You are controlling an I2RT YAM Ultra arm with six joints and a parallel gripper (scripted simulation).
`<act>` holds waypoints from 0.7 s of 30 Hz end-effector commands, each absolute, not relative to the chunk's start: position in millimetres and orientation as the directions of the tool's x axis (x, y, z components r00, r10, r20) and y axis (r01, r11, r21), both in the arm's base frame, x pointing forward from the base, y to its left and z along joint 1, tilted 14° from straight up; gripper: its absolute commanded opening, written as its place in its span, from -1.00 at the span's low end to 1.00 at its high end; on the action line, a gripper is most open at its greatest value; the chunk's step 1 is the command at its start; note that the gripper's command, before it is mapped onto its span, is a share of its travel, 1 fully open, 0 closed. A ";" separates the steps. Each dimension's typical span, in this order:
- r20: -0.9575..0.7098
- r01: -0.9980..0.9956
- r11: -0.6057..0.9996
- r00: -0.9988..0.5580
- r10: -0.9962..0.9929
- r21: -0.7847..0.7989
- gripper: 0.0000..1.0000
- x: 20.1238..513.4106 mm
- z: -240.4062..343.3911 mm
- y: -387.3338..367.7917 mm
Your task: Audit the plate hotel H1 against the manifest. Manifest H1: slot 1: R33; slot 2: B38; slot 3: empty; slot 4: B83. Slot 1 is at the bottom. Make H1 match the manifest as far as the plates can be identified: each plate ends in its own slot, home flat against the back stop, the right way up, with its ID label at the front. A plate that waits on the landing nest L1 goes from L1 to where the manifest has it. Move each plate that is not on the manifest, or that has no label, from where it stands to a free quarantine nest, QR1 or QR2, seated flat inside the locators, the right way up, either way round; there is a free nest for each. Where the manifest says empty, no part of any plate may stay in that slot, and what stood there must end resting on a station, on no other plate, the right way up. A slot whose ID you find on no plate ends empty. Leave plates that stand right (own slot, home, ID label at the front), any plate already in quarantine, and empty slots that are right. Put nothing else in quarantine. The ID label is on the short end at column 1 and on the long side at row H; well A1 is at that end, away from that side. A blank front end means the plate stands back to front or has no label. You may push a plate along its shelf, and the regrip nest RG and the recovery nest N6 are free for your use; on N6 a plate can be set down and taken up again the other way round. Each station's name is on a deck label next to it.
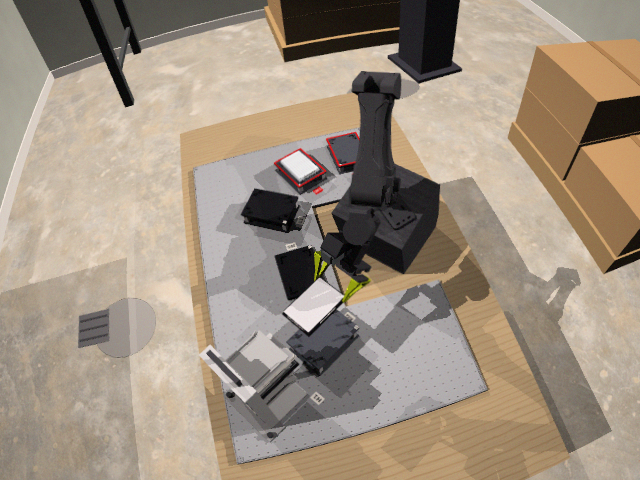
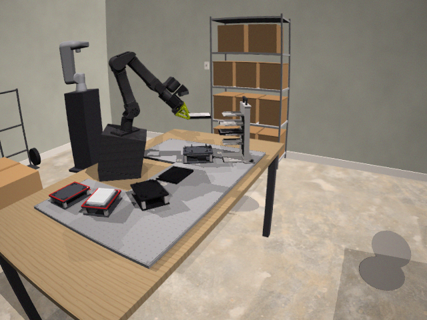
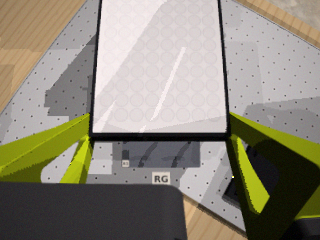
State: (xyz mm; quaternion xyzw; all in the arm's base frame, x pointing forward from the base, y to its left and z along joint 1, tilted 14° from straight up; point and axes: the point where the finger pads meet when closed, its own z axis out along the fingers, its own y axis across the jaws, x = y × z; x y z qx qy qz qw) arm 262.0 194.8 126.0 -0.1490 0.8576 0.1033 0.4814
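End effector (image 3: 160, 131) holds a white well plate (image 3: 159, 65) by its near short end, one yellow finger (image 3: 52, 145) on each long side. Plate hangs level in the air, extending away from the end effector, above the RG nest (image 1: 323, 341), well short of hotel H1 (image 2: 246, 132) on the tabletop (image 2: 103, 275).

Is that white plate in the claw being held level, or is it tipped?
Level. The plate sticks out flat from the gripper, well above the deck, short of the hotel.
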 end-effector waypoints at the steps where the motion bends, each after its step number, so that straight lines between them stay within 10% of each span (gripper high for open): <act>1: -0.850 -0.343 0.939 -0.500 -0.165 0.020 0.72 262.7 115.6 191.9; 21: -0.850 -0.337 0.941 -0.500 -0.164 0.017 0.72 265.8 106.8 190.1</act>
